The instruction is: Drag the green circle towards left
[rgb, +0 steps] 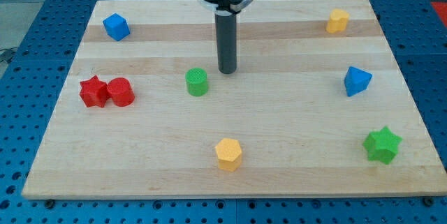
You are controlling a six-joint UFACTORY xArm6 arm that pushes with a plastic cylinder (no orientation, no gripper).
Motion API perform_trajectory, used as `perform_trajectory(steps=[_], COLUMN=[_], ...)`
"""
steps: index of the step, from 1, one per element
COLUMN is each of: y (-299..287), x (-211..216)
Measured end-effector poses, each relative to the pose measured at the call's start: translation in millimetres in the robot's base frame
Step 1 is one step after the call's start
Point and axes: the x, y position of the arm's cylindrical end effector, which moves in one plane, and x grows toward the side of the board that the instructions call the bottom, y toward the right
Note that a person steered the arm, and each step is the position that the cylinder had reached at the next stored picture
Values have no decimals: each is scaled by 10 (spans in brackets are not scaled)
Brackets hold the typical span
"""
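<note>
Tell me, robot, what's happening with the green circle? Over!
My tip sits just to the view's right of the green circle, slightly above, not touching. Red star and red cylinder wait further along the view's left. Over.

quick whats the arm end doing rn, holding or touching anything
My tip: a bare rod with no jaws, holding nothing, just up and to the view's right of the green circle, a small gap between them.

Light was bright and even, likely from overhead, since shadows stayed short and soft beneath the rod (227,42) and the green cylinder (197,82). The wooden board (140,154) carried a mild sheen without harsh glare. Focus was sharp throughout, though the board's far edge seemed slightly softer.
</note>
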Motion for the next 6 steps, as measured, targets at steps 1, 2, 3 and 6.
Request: perform_trajectory(steps=[1,2,3,6], y=[0,0,0,-475], x=[102,408,408,403])
